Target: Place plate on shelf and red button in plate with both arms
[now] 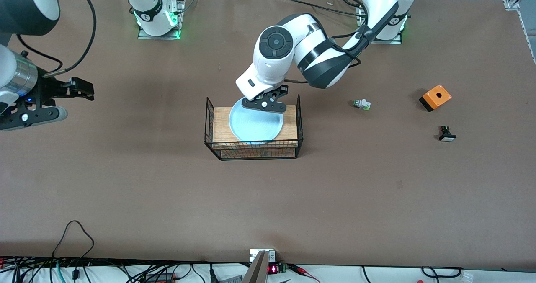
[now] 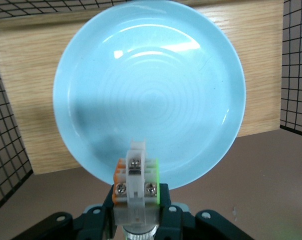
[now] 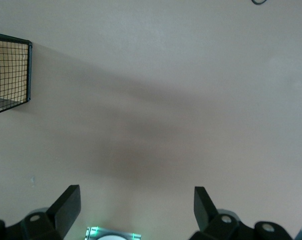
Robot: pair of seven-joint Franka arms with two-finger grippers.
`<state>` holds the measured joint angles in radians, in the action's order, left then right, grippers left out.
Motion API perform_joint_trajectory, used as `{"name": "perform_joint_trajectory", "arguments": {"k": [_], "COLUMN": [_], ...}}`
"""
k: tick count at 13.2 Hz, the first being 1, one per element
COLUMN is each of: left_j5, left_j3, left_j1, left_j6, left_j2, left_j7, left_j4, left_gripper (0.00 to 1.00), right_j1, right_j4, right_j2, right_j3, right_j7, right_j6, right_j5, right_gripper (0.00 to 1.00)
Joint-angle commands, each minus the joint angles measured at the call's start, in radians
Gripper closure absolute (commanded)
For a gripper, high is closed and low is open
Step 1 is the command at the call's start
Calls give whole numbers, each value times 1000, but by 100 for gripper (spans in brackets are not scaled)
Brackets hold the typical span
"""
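Observation:
The pale blue plate (image 1: pixel 255 126) lies flat on the wooden floor of the wire basket (image 1: pixel 208 119) in the middle of the table. My left gripper (image 1: pixel 268 101) hangs over the plate's rim at the basket's edge toward the robots' bases. It is shut on the red button (image 2: pixel 135 175), a small white part with green and orange sides. Its cap end is hidden between the fingers. The plate (image 2: pixel 151 90) fills the left wrist view. My right gripper (image 1: pixel 71 103) waits open and empty over bare table at the right arm's end, as the right wrist view (image 3: pixel 135 195) shows.
A white-and-green part (image 1: pixel 361 104), an orange box (image 1: pixel 435 97) and a black button with a white cap (image 1: pixel 447 134) lie toward the left arm's end. A basket corner (image 3: pixel 10 75) shows in the right wrist view.

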<state>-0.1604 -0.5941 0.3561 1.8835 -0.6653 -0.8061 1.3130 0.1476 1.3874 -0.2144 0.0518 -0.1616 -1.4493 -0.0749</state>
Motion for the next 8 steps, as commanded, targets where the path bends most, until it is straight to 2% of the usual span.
{"name": "perform_joint_trajectory", "arguments": {"k": [1,3,4,6,8], "left_j5": [-30,-31,-31,-30,-30], "left_j3": [25,46,86,137,140], "left_j1": [26,49,79,125,132], "left_j6": [-8,3,5,8,25], "left_j2": [-52,-80,-79,-82,-88], "left_j7": [-16,-19,-19,-19,-21], "left_j4": [-78,-92,-93,-98,-98], "left_gripper": [100,100,100,100,100], "right_j1": [-2,-5,-28,-85,-80], "right_j4": [344,447,472,455,367], "right_j2": [237,309,320,314,264], "right_j3": [-12,-13,-23,-73,-82], "right_j7": [-18,-21,-21,-15,-16], "right_j6": [-135,-173,-190,-198,-174], "right_j5": [-17,-13,-13,-14,-17], "right_gripper": [0,0,0,0,0]}}
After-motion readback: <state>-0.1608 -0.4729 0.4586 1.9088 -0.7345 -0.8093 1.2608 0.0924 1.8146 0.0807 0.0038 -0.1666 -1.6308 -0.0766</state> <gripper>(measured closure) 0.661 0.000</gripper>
